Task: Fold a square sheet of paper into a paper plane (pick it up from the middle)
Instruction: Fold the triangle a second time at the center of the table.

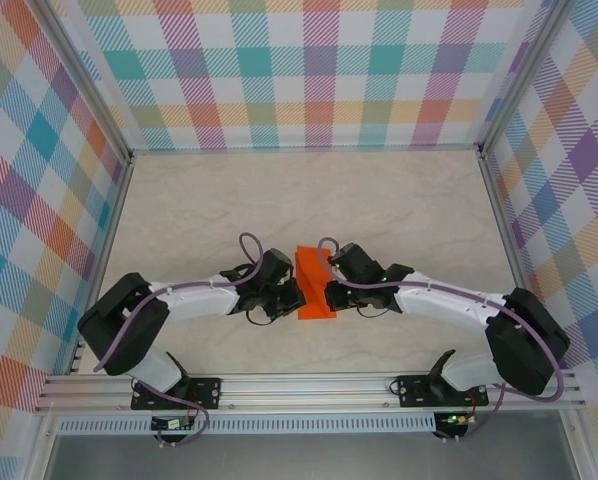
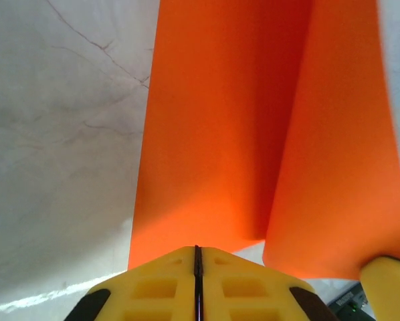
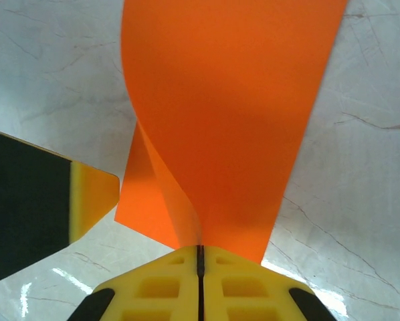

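Left fingers (image 2: pixel 156 284) closed, near one edge of the paper plane (image 1: pixel 314 285). Right fingers (image 3: pixel 240 284) closed too, clamped on its opposite side. Both arms reach in from the near edge and meet at the orange sheet, midway between the counter's (image 1: pixel 399 210) left and right edges, closer to the near edge. Sheet looks lifted, half-folded, long crease down it. Probably pinched one side to set that fold. No readable writing or labels.
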